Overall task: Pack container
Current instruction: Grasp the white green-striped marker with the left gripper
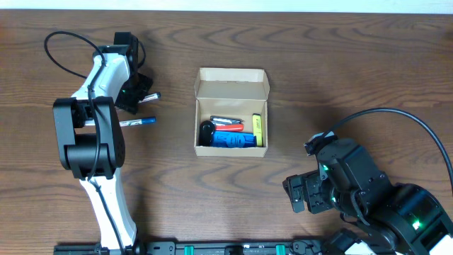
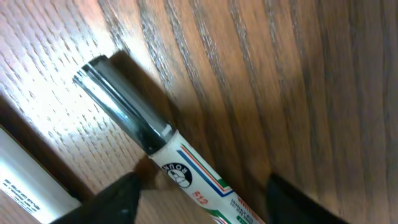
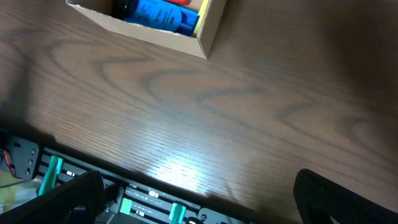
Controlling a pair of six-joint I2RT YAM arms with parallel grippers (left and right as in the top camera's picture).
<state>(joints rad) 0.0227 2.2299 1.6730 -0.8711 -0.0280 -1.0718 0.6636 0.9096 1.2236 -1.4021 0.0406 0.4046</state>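
Observation:
The tan cardboard box (image 1: pixel 232 79) stands open at the table's middle, its flap lid up at the back. It holds a black item (image 1: pixel 207 131), a blue item (image 1: pixel 235 140), an orange marker (image 1: pixel 230 126) and a yellow highlighter (image 1: pixel 258 127). Its corner shows in the right wrist view (image 3: pixel 212 25). My left gripper (image 1: pixel 136 93) is open, low at the far left, its fingers either side of a white marker with a dark cap (image 2: pixel 124 106), with a gap on each side. My right gripper (image 1: pixel 301 195) is open and empty at the front right.
A second white marker with a blue cap (image 1: pixel 138 122) lies on the wooden table just in front of the left gripper; its barrel shows in the left wrist view (image 2: pixel 25 180). The table's front rail with green clips (image 3: pixel 53 171) is below the right gripper.

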